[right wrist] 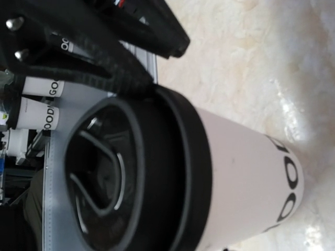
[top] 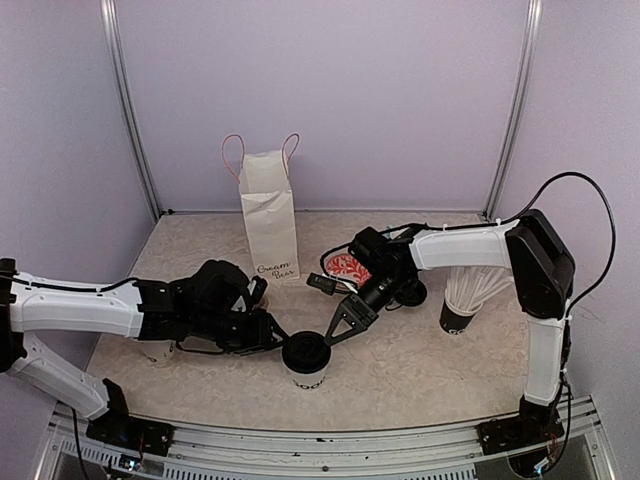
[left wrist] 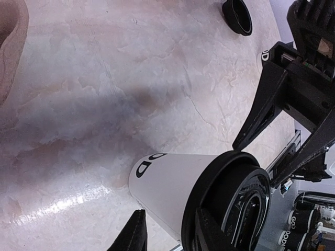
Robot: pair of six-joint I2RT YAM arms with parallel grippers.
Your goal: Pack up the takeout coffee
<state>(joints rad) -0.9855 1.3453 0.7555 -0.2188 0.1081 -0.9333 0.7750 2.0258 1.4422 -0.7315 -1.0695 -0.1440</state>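
A lidded takeout cup [top: 305, 375], white paper with black lettering near its base and a round black lid [top: 305, 352], stands upright on the marbled table [top: 430, 370], near the front edge and between both arms. The left gripper [top: 272, 338] reaches in from the left. In its wrist view its fingers [left wrist: 135, 235] sit either side of the cup's upper wall, partly spread, and I cannot tell whether they pinch it. The right gripper [top: 335, 330] comes from the right with its jaws spread in a V, flanking the lid rim without gripping it. A second white cup [top: 160, 352] is half hidden under the left arm. The white paper bag [top: 270, 215] stands upright behind, handles up. As I judge it, the step is fitting the lid down onto the cup before the lift. Once the lid is firmly on, I would close the right fingers on the paper wall just below the lid, not on the rim, which could pop off. I would free the left only once that grip looks firm, then lift straight and keep the cup upright.
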